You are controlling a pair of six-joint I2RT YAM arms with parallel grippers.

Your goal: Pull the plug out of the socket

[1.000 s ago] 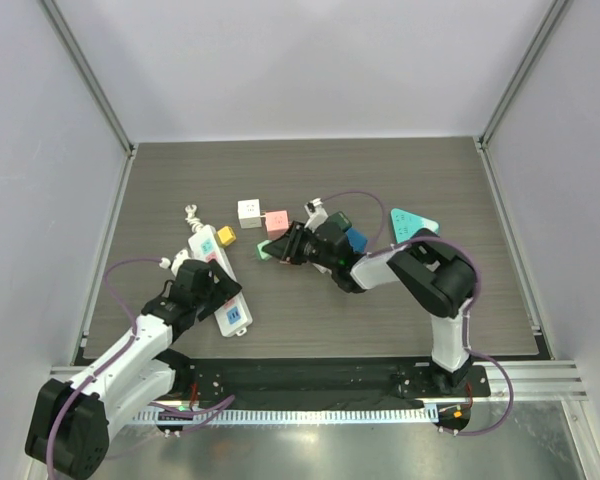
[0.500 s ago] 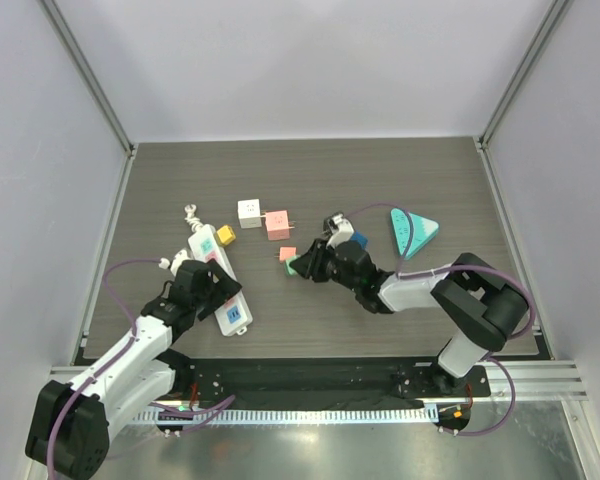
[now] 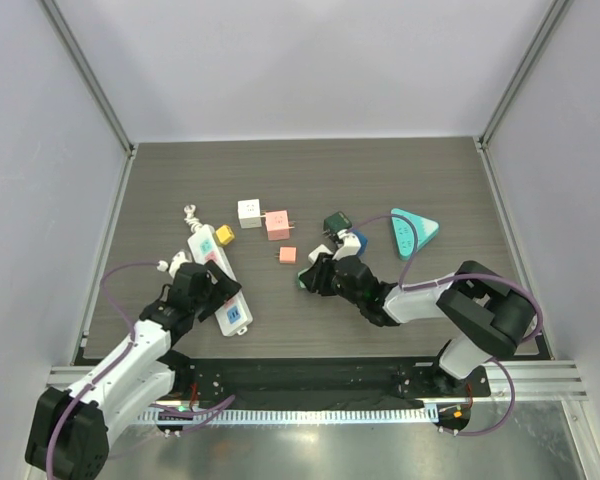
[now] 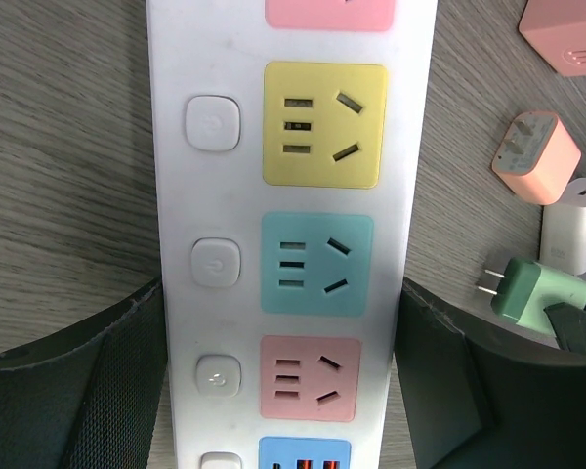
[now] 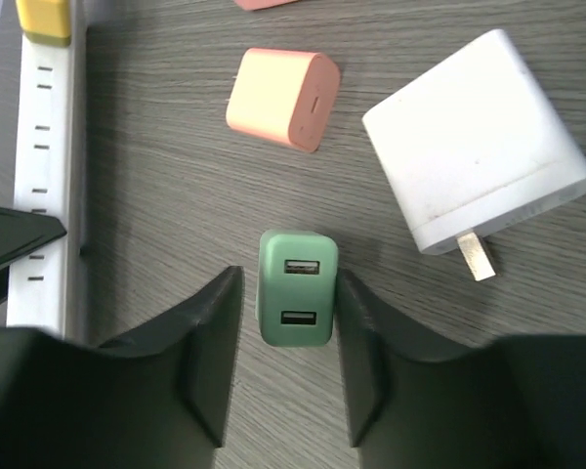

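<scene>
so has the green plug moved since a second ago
Yes. The green plug has moved right and toward the near edge of the table, ending up farther from the power strip, which stayed put.

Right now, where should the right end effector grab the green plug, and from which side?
Pinch the green plug across its flat side faces, coming from the USB-port end: it lies prongs pointing away, between the open fingers of the right end effector.

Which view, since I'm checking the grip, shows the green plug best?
Right wrist: the green plug lies within the open right gripper, USB ports visible. Left wrist catches it, prongs showing, at the edge; top external shows a sliver.
</scene>
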